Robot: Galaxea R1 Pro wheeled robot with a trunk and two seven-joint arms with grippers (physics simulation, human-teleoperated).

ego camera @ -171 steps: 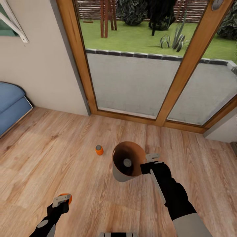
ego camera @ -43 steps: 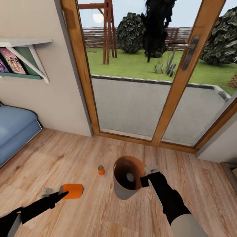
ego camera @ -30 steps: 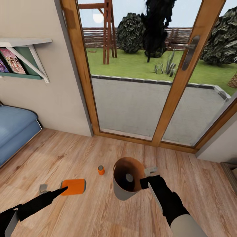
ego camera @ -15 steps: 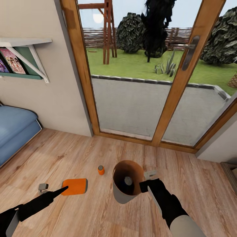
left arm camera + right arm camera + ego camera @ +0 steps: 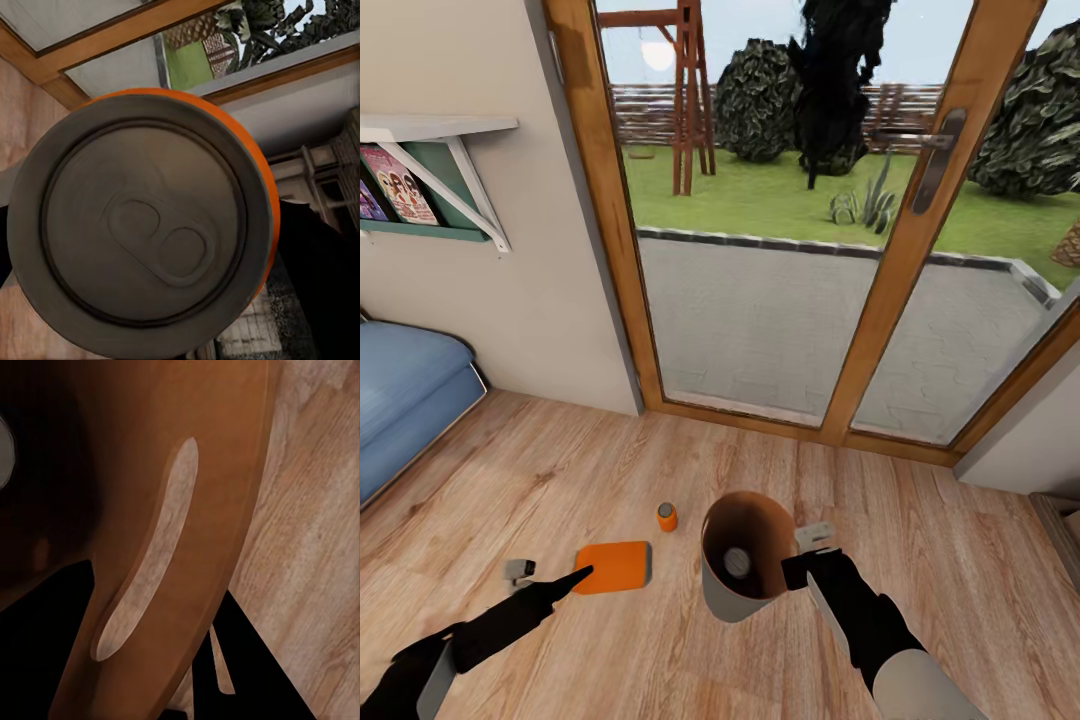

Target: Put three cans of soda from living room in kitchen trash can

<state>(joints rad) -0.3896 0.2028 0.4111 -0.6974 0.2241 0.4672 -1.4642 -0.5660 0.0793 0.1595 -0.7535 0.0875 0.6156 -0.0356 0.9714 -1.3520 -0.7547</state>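
My left gripper point(image 5: 575, 578) is shut on an orange can of soda point(image 5: 615, 567), held sideways above the floor, left of the tash can point(image 5: 722, 600). The can's grey top point(image 5: 142, 225) faces the left wrist camera. The pale grey, brown-orange-lined tash can is lifted and tilted, with my right gripper point(image 5: 812, 548) shut on its right rim. A can's silvery top point(image 5: 736, 562) shows inside it. The bin's inner wall point(image 5: 150, 472) is close in the right wrist view. Another orange can point(image 5: 667, 517) stands on the wood floor beyond the bin's left side.
Wood-framed glass garden doors point(image 5: 760, 300) stand straight ahead. A blue sofa point(image 5: 400, 390) sits at the left under a wall shelf with books point(image 5: 420, 160). A wall corner point(image 5: 1020, 450) juts in at the right. Wood floor point(image 5: 560, 480) lies between the sofa and the doors.
My left arm has carried the orange can rightward, closer to the bin. The bin has sunk slightly and tilted. Since the oldest frame, the head view has risen.
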